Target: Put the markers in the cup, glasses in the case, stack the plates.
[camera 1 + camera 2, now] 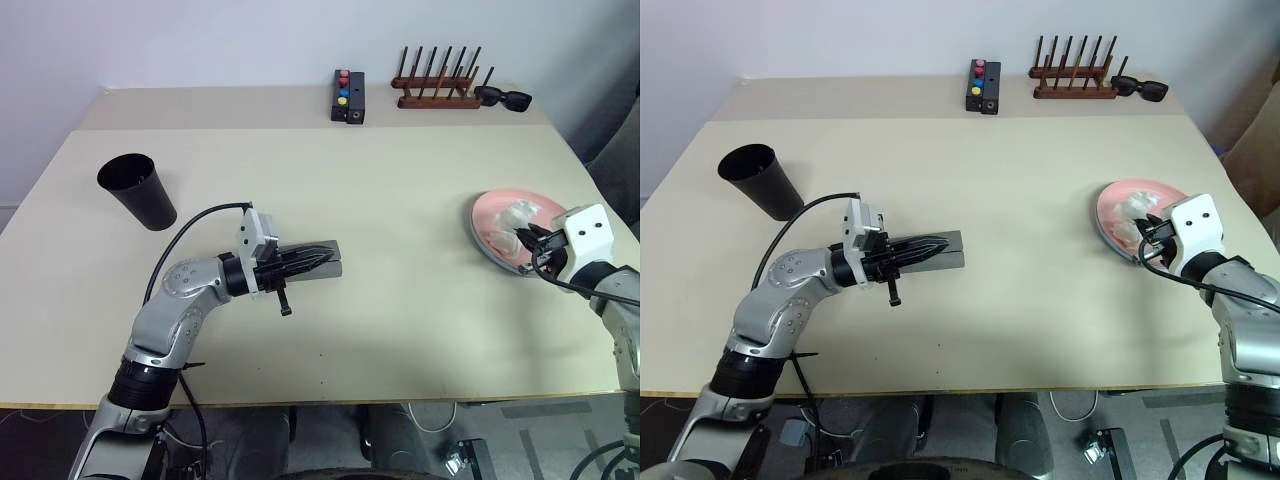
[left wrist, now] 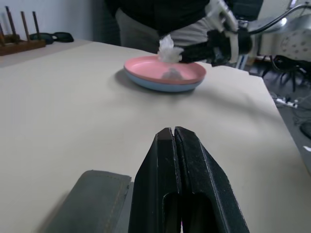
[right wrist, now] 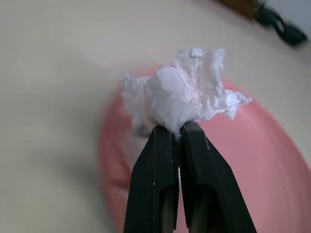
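Your right gripper, fingers closed, pinches a crumpled white tissue wad above the stacked salmon-pink round plastic plate; lift it clear, discard aside. Left gripper is fully closed, empty.

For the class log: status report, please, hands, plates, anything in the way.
Left hand shut, over grey case. Right hand shut on crumpled tissue, above stacked plates. Nothing else in the way.
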